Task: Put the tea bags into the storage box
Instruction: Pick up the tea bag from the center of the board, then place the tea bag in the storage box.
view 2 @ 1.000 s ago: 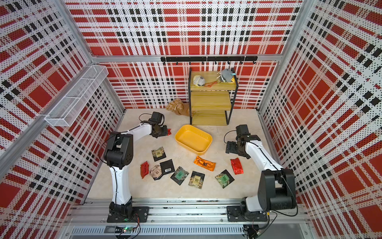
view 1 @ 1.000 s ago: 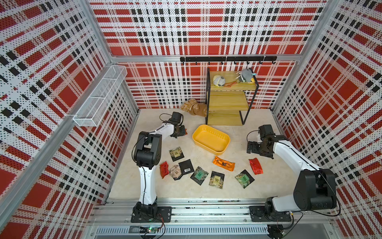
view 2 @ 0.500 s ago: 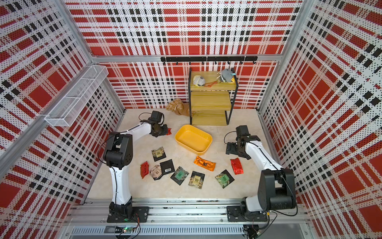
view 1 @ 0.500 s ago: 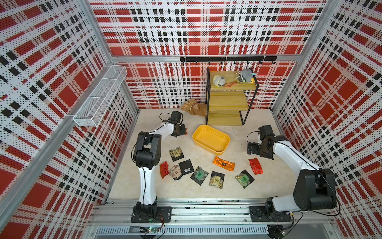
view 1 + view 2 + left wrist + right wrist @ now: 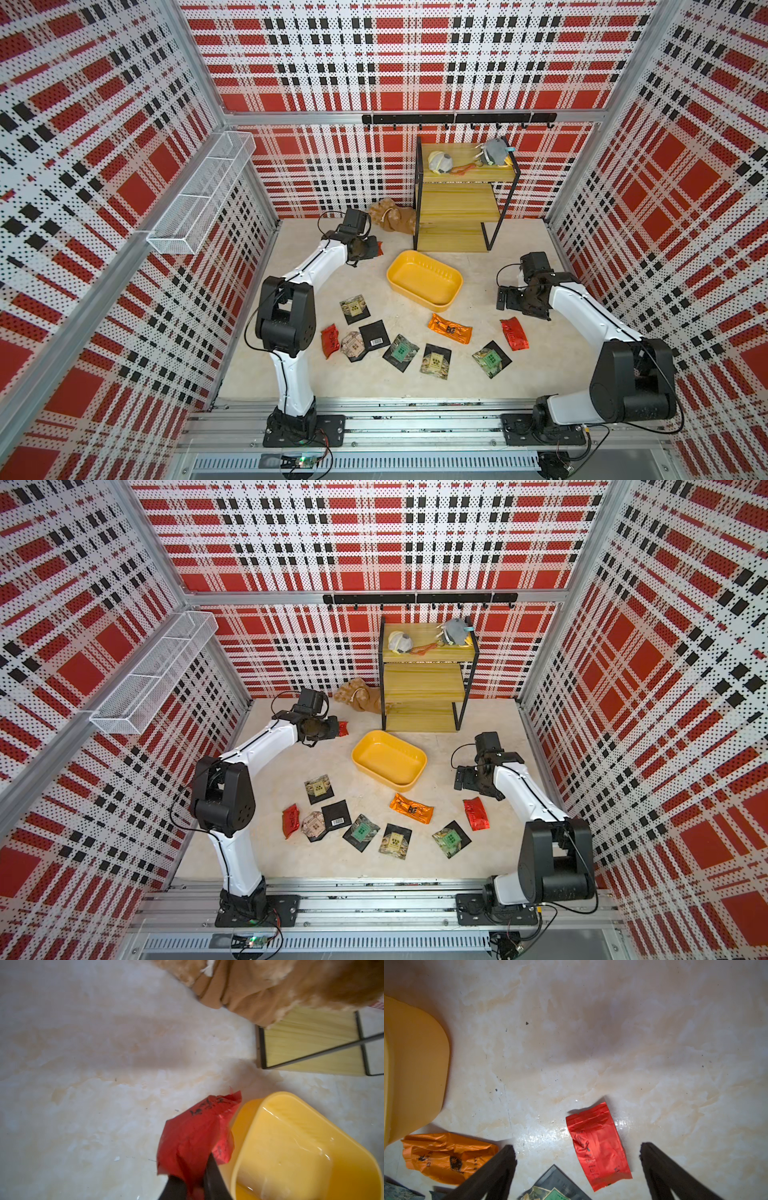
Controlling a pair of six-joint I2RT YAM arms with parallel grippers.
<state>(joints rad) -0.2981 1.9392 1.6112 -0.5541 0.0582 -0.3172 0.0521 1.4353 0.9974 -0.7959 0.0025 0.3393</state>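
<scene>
The left gripper (image 5: 191,1167) is nearly closed and pinches a crumpled red sachet (image 5: 195,1132) by one end. In both top views the sachet (image 5: 343,728) hangs off the far left corner of the yellow box (image 5: 440,305). It is near that corner but outside the rim and clear of the table. In the left wrist view its free end overlaps the box (image 5: 291,1147) edge, and whether it touches cannot be told. The right gripper (image 5: 578,1148) stands wide open and holds nothing, off the right end of the box and well apart from it. In the right wrist view a second red sachet (image 5: 598,1147) lies flat on the table between its fingers (image 5: 500,1165), which do not touch it. In a top view this sachet (image 5: 514,333) lies in front of the box and to its right. An orange sachet (image 5: 450,328) lies just in front of the box's near right corner. The other tea bags lie spread on the table in front of the box: black ones (image 5: 400,352), a pale one (image 5: 352,345) and a third red one (image 5: 329,340) furthest to the left.
</scene>
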